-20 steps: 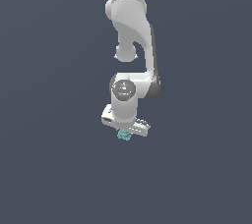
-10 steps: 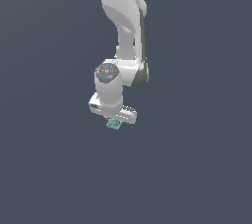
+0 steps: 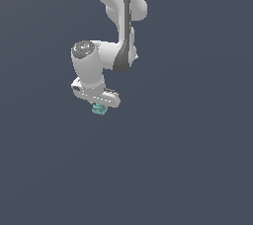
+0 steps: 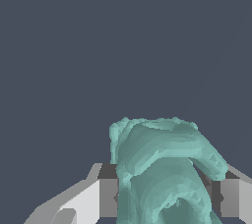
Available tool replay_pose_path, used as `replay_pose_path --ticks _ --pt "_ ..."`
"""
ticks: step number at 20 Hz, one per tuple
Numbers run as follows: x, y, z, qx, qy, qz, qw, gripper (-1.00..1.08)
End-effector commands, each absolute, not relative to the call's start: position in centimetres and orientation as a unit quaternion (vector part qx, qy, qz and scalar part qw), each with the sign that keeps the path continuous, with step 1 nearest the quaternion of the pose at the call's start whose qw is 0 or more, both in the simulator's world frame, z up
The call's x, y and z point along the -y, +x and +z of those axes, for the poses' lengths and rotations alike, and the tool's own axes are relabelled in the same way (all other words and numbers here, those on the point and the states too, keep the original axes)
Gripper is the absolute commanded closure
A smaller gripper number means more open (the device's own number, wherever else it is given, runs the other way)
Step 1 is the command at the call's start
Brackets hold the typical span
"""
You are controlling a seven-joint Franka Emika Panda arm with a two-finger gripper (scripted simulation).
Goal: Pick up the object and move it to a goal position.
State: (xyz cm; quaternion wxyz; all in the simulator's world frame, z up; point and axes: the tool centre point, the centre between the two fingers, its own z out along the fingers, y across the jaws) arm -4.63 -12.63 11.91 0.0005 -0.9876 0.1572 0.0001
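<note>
The object (image 3: 99, 110) is a tiny teal-green lumpy item with a mottled surface. In the exterior view it sticks out just below my white gripper (image 3: 99, 106), held in the air against the plain dark background. In the wrist view the object (image 4: 160, 169) fills the space between my two fingers (image 4: 106, 197), which press on it from both sides. The gripper is shut on the object. The fingertips are mostly hidden behind the gripper body in the exterior view.
The white arm (image 3: 116, 17) comes down from the top of the exterior view. Nothing but an even dark grey-blue background shows around the gripper in both views.
The gripper has moved toward the exterior view's left and slightly up, carrying the object with it. The arm has swung and turned with it.
</note>
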Motion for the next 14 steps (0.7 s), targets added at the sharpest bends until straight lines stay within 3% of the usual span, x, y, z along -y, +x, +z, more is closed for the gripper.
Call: replay_pose_path --ticks 1,14 --pt "14.1 -5.8 12.8 -0.157 -0.988 0.000 0.001 1.08" --pt "16.7 -7.5 14.3 -0.157 -0.988 0.000 0.000 1.08"
